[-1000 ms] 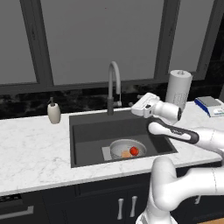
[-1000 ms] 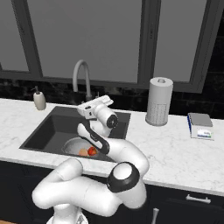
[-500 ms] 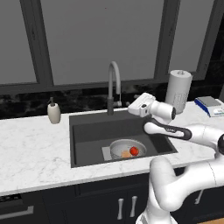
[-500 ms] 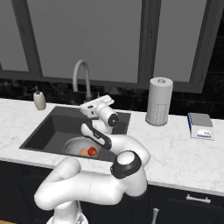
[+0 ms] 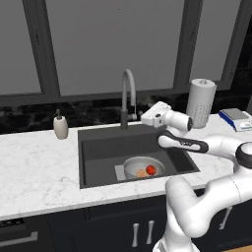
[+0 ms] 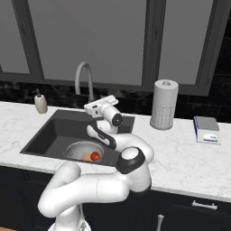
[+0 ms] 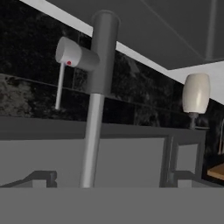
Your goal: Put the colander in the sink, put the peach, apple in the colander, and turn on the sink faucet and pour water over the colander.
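Note:
The pale colander (image 5: 134, 166) (image 6: 76, 148) sits on the floor of the dark sink (image 5: 98, 147) (image 6: 54, 131). Inside it lie the peach (image 5: 141, 173) (image 6: 85, 157) and the redder apple (image 5: 151, 170) (image 6: 95, 155). The grey gooseneck sink faucet (image 5: 128, 96) (image 6: 84, 77) (image 7: 98, 87) rises behind the basin, and no water runs from its spout. My gripper (image 5: 147, 117) (image 6: 92, 107) (image 7: 113, 181) hovers open just in front of the faucet stem, near its side handle (image 7: 72, 54). Nothing is between the fingertips (image 7: 41, 178).
A beige soap dispenser (image 5: 60, 127) (image 6: 40, 103) (image 7: 195, 94) stands left of the sink. On the right counter are a paper towel roll (image 5: 200, 103) (image 6: 163, 104) and a small kitchen scale (image 5: 236, 118) (image 6: 207, 131). Dark backsplash and window panels are behind.
My gripper has drifted a little to the left, closer to the faucet stem. Colander, peach and apple have not moved.

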### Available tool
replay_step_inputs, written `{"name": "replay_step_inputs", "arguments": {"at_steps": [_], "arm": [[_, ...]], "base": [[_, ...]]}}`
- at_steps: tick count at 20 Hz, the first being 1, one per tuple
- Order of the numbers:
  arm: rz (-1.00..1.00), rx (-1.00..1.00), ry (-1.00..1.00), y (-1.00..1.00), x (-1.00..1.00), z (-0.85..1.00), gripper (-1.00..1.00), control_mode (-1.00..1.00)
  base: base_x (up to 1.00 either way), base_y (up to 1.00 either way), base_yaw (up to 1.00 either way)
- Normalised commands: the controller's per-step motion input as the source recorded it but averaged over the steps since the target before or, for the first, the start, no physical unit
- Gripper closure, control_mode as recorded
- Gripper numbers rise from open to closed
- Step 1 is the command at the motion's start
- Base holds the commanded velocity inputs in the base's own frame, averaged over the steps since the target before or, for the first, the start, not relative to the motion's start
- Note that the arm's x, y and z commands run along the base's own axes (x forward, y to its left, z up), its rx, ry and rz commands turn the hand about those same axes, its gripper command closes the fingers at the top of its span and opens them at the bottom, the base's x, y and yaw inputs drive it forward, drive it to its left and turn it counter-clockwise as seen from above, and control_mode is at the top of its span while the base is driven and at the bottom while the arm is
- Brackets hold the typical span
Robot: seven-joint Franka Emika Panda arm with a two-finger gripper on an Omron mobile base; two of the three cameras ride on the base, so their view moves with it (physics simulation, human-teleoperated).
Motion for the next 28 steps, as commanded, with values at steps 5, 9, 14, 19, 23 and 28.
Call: {"name": "replay_step_inputs", "arguments": {"at_steps": [5, 9, 14, 19, 23, 28], "arm": [[0.00, 0.00, 0.01, -0.01, 0.38, -0.07, -1.00, -1.00], [0.00, 0.01, 0.02, -0.01, 0.30, -0.13, -1.00, -1.00], [0.00, 0.02, 0.04, -0.03, 0.25, -0.21, -1.00, -1.00], [0.00, 0.04, 0.02, -0.09, 0.34, -0.12, -1.00, -1.00], [0.00, 0.04, 0.02, -0.06, 0.38, -0.07, -1.00, -1.00], [0.00, 0.03, 0.01, -0.04, 0.33, -0.13, -1.00, -1.00]], "base": [[0.00, 0.00, 0.00], [0.00, 0.00, 0.00], [0.00, 0.00, 0.00], [0.00, 0.00, 0.00], [0.00, 0.00, 0.00], [0.00, 0.00, 0.00]]}}
